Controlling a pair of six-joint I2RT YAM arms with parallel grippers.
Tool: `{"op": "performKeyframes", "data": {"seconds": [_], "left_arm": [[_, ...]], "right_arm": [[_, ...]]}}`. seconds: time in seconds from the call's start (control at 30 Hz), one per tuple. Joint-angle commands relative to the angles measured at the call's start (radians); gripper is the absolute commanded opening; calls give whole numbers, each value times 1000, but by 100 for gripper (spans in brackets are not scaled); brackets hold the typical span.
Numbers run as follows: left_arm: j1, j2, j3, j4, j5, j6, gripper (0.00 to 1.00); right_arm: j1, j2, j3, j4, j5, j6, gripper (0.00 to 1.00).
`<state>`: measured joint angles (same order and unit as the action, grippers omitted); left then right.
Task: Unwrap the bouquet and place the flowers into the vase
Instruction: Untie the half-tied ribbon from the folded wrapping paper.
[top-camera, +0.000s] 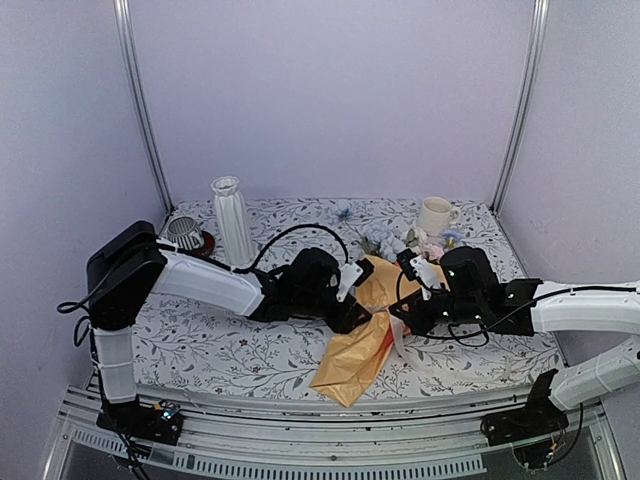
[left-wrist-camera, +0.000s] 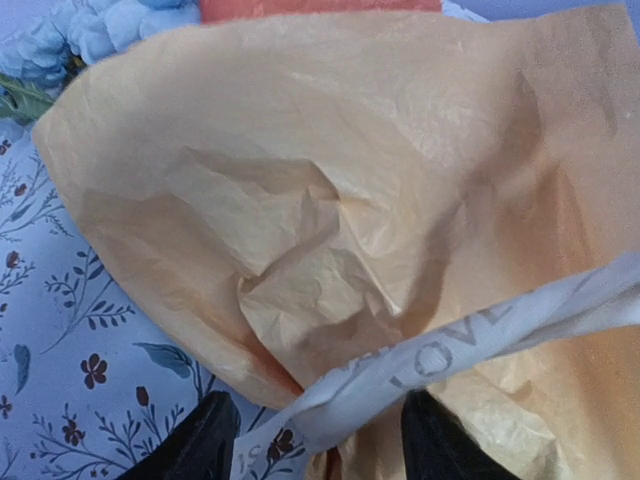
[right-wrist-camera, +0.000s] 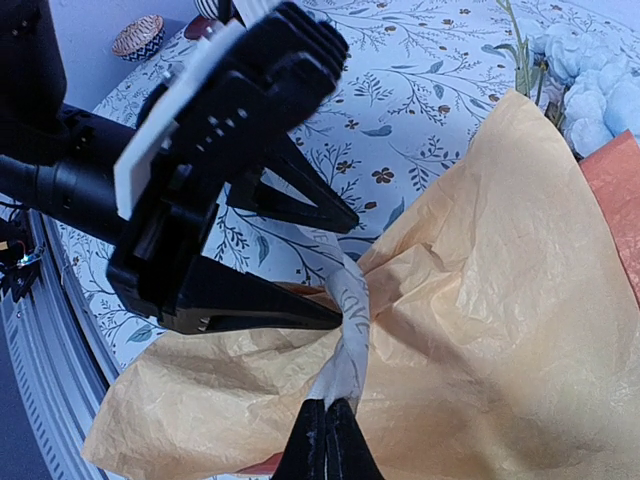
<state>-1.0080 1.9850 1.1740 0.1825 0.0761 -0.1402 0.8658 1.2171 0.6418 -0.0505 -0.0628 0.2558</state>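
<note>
Ideally the right end effector (right-wrist-camera: 327, 435), clamped on the sheer whitish ribbon (right-wrist-camera: 350, 310), pulls steadily while the left end effector (right-wrist-camera: 348, 272), spread astride it, pins the crinkly orange-paper bouquet (right-wrist-camera: 500, 300)

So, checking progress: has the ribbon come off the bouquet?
No, the ribbon is wrapped round the bouquet at its paper neck, pinched by the right gripper.

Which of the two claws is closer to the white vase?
Left. The left gripper sits at the bouquet, right of the vase; the right gripper is farther right.
</note>
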Motion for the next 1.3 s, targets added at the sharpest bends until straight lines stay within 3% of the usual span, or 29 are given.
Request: {"op": "performKeyframes", "data": {"seconds": [0.0,0.1,0.3,0.6,1.27], "left_arm": [[-10,51,31,-9,33,16,58],[-10,66,57,-27,-12,0,37],[-6,39,29,-17,-114,-44,26],[23,3,-36,13,-150,-146,24],[24,-71,-103,73,-141,-157,25]], "right_arm": [[4,15,-11,40,-17,19,3],[4,31,-17,43,-39,25,3],[5,39,-53,21,-28,59,5],[5,-21,-107,-28,-13,96,8],[4,-141,-222,-131,-20,228,9]]}}
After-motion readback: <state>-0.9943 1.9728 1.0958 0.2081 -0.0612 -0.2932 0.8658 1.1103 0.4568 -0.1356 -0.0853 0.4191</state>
